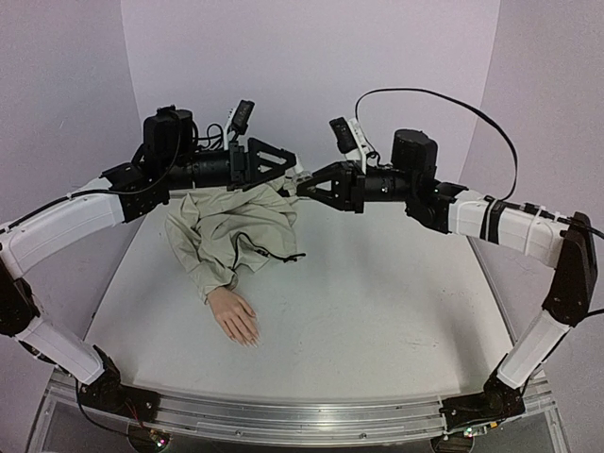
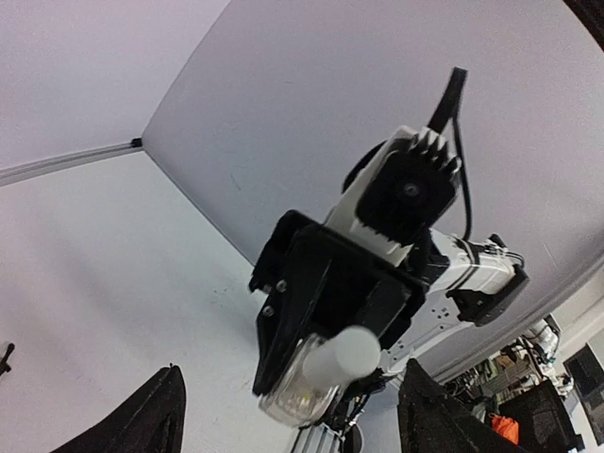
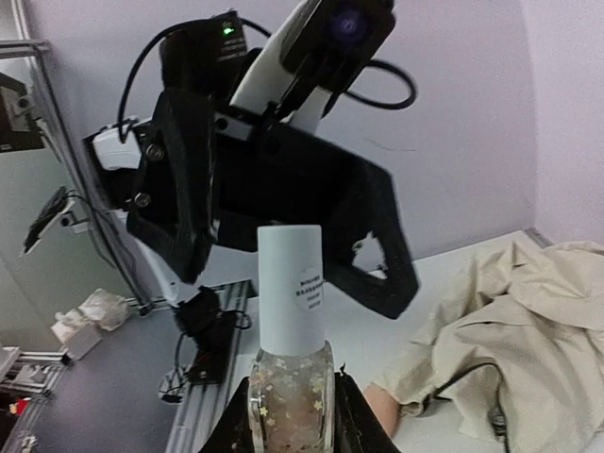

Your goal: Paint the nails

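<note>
On the bench (image 1: 396, 302), left of centre, the mannequin hand (image 1: 234, 316) lies flat with its fingers toward the near edge and the nails (image 1: 251, 341) at its near tips. Its sleeve runs back and leftward into a jacket (image 1: 236, 226) heaped at the rear left. Above the jacket's far edge, the left end effector (image 1: 286, 168) faces the right end effector (image 1: 307, 186) from the left. The bottle (image 3: 291, 396) sits clamped between the right one's fingers, cap toward the left one, whose fingers stand apart.
</note>
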Controlling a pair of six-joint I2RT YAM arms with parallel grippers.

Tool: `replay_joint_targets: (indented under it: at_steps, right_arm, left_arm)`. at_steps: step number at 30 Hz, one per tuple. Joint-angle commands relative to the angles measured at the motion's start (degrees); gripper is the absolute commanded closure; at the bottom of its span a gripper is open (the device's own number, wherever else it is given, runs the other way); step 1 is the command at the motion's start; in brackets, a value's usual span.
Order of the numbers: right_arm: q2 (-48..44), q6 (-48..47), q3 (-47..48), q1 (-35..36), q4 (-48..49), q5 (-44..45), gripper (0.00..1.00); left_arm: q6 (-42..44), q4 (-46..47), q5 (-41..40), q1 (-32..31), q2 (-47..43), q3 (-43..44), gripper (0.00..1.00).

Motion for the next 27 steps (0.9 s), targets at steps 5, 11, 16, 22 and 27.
replay_joint_targets:
  at_steps: [5,11,16,22,27]
  right_arm:
    - [3.0,8.7,4.7,0.6,7.7,-14.4,1.0]
    - [3.4,8.9,4.6,0.6,8.7,-10.0,1.0]
    - [2.5,7.1,3.3,0.6,8.7,-2.7,1.0]
    - [1.4,3.2,1.3,0.8,6.9,10.0,1.0]
    - [-0.9,-14.2,-0.2,11.3,2.1,53.6,1.0]
  left_arm:
    - [-0.6,11.5,9.2,0.0,0.3,1.6,0.39]
    - [2.0,11.6,7.7,-1.5,0.3,1.6,0.6]
    - [3.0,11.1,2.6,-2.2,-0.2,0.1,0.73]
    - [2.8,7.7,-4.2,-2.3,0.4,0.4,0.87]
    - [1.2,4.6,-6.7,-2.4,2.8,3.2,0.94]
